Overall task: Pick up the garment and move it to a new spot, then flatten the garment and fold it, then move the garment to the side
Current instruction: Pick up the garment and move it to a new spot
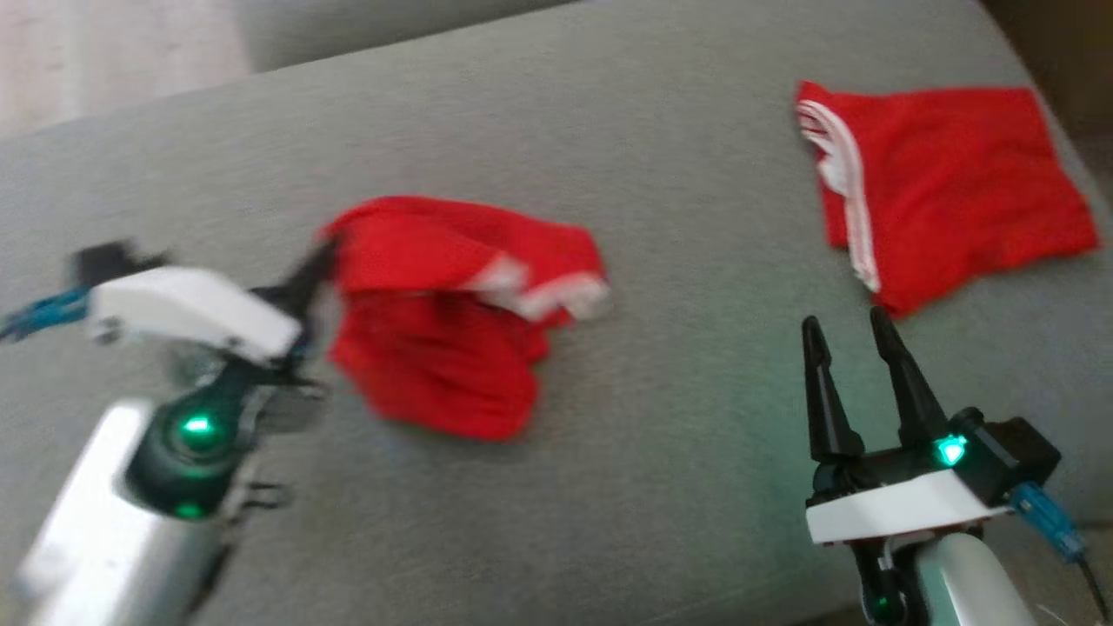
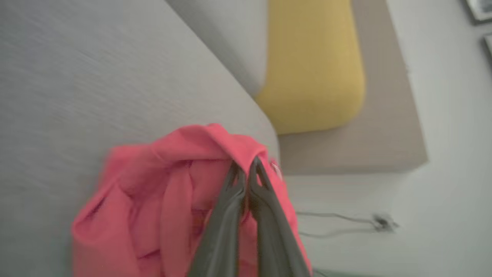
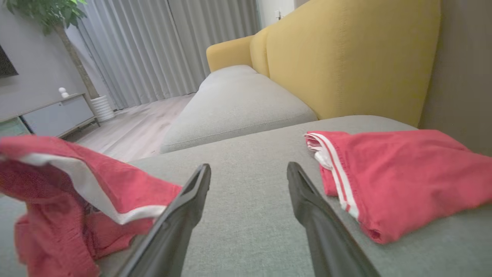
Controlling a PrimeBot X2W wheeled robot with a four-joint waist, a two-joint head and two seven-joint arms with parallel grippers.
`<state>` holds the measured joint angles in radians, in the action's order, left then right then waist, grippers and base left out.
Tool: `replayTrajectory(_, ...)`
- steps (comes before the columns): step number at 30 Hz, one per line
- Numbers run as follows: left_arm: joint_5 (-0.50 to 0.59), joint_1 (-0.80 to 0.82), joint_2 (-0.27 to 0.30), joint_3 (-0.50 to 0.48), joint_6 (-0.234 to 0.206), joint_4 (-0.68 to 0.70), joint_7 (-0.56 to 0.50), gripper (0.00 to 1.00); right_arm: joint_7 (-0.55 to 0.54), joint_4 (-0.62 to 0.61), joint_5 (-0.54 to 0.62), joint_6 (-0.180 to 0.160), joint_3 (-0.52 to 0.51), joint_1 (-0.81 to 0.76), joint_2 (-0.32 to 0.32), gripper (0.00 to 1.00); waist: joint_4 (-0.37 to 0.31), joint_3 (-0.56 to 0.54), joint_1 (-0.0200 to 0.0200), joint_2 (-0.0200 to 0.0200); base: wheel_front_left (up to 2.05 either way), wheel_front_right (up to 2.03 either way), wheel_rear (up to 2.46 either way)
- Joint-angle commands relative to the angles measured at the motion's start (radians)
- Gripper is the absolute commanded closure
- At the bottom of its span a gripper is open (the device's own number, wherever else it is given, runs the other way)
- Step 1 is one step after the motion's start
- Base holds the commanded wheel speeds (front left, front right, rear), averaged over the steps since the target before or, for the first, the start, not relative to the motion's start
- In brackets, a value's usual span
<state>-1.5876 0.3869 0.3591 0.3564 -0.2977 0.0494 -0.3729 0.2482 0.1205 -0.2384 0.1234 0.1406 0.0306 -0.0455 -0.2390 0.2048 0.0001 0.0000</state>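
Left gripper (image 1: 323, 259) jaws together, clamped on the upper left edge of the crumpled red garment (image 1: 452, 348). In the left wrist view both fingers (image 2: 265, 192) pinch a fold of the cloth (image 2: 153, 192) at the tips. The garment is bunched, white trim facing 3 o'clock in the head view, and sits just left of centre on the grey sofa cushion (image 1: 609, 130). That area is blurred, so I can't tell if the lower part touches the cushion.

Right gripper (image 1: 845, 320) is at 4 o'clock in the head view, jaws wide apart, nothing between them, above bare cushion. Its wrist view shows the fingers (image 3: 307, 200) spread, with the crumpled garment (image 3: 57, 184) at 9 o'clock and the folded red garment (image 3: 403, 173) at 3 o'clock.

The folded one (image 1: 948, 191) lies flat at 2 o'clock in the head view — white stripes along its left edge, just beyond the right fingertips, not touching, well apart from the held one.

Background: yellow backrest (image 3: 346, 57) at 1 o'clock in the right wrist view — curtains (image 3: 153, 50) at 11.
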Motion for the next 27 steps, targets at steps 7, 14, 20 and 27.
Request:
replayTrajectory(7,0.137,0.112,0.117,-0.109,0.062,-0.39,0.15,1.0,0.013,-0.036,-0.02,0.007,0.027,0.021,-0.005,0.0,-0.122,0.054,-0.0001,0.0,0.0,0.0,0.0)
replayTrajectory(14,0.223,0.172,0.102,-0.049,0.144,-0.55,0.204,0.0,0.013,-0.035,-0.004,0.007,0.023,0.02,-0.005,0.0,-0.087,0.054,-0.0001,0.0,0.0,0.0,0.0)
replayTrajectory(20,0.396,0.178,0.126,0.028,0.235,-0.535,0.376,0.0,0.014,-0.04,0.033,0.007,-0.003,0.018,-0.005,0.0,-0.026,0.013,-0.0001,0.0,0.0,0.0,0.0)
replayTrajectory(27,0.59,0.058,0.168,0.062,0.23,-0.368,0.604,0.0,0.014,-0.072,0.096,0.007,-0.066,-0.007,-0.005,0.0,0.061,-0.051,-0.0001,0.0,0.0,0.0,0.0)
